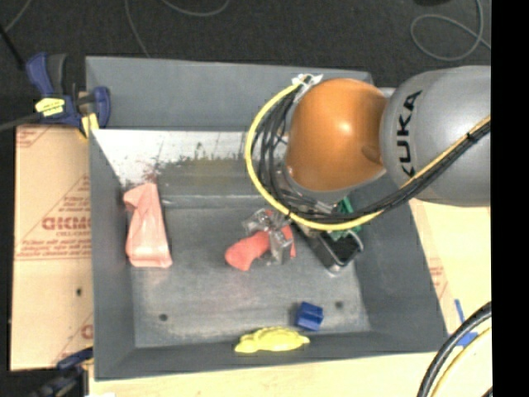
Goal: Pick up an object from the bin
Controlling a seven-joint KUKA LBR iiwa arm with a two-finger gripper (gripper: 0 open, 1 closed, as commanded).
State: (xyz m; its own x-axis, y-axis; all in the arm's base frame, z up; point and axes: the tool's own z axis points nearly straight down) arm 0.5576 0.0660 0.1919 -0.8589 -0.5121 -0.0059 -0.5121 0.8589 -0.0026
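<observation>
Orange wrist cover [335, 135] of the arm bulks right of centre. Below it, mid-frame, the jaws pinch the right end of a salmon-red soft lump [242, 255] lying on the bin [198, 296] floor. A pink folded pouch [147, 227] lies at left, a blue block [308, 315] and a yellow toy [271, 340] near the lower edge.
</observation>
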